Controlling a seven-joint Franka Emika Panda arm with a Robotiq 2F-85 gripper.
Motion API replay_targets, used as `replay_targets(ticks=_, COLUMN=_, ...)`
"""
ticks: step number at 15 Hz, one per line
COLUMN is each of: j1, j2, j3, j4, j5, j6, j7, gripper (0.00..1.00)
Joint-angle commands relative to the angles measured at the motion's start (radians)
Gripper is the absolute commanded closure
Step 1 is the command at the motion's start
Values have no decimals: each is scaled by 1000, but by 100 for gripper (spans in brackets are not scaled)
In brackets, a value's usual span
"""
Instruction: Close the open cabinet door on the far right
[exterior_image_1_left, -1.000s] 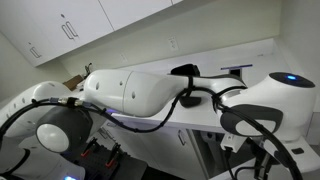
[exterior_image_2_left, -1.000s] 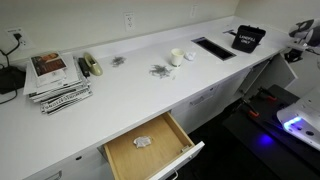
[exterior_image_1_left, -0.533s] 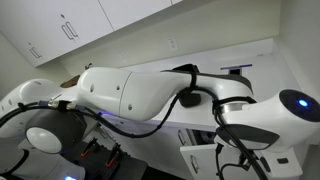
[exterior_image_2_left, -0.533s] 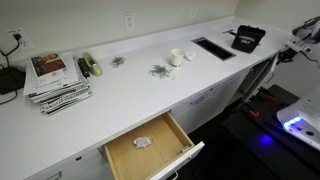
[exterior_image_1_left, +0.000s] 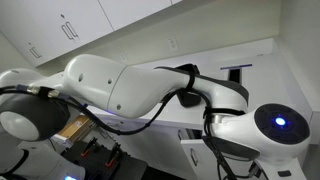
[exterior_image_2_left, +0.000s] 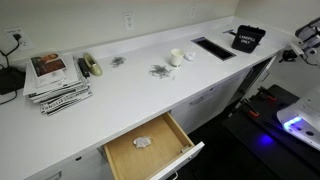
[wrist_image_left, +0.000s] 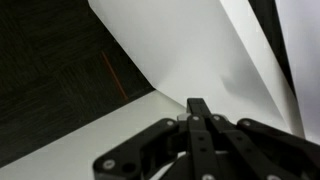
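In the wrist view my gripper (wrist_image_left: 198, 104) has its black fingers pressed together, shut on nothing. The fingertips sit at or very near the plain white cabinet door (wrist_image_left: 200, 45), which fills the upper right of that view; contact cannot be told. In an exterior view my arm (exterior_image_2_left: 306, 40) is at the far right end of the counter, with the dark base-cabinet opening (exterior_image_2_left: 262, 75) below the counter edge. In an exterior view the arm's white body (exterior_image_1_left: 130, 90) fills the picture and hides part of the door.
A drawer with a light wooden inside (exterior_image_2_left: 150, 146) stands open at the counter's front. On the counter (exterior_image_2_left: 140, 95) lie stacked papers (exterior_image_2_left: 58, 80), a white cup (exterior_image_2_left: 177, 57) and a black bin (exterior_image_2_left: 247, 38). Dark carpet (wrist_image_left: 50, 80) lies left of the door.
The arm's white links have swung across the exterior view and the wrist joint has moved. The arm at the counter's right end has shifted slightly.
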Motion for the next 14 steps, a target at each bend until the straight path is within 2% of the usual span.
replay_targets(ticks=1, j1=13, j2=-191, j3=2, j4=-228, j5=-10, j6=58, j7=-93, gripper=100)
replay_targets(ticks=8, j1=37, j2=-478, j3=-29, j4=-501, j5=-88, j6=26, j7=-228, gripper=100)
replay_targets(ticks=14, j1=55, j2=-742, j3=-69, j4=-765, j5=-88, j6=50, j7=-321, gripper=100)
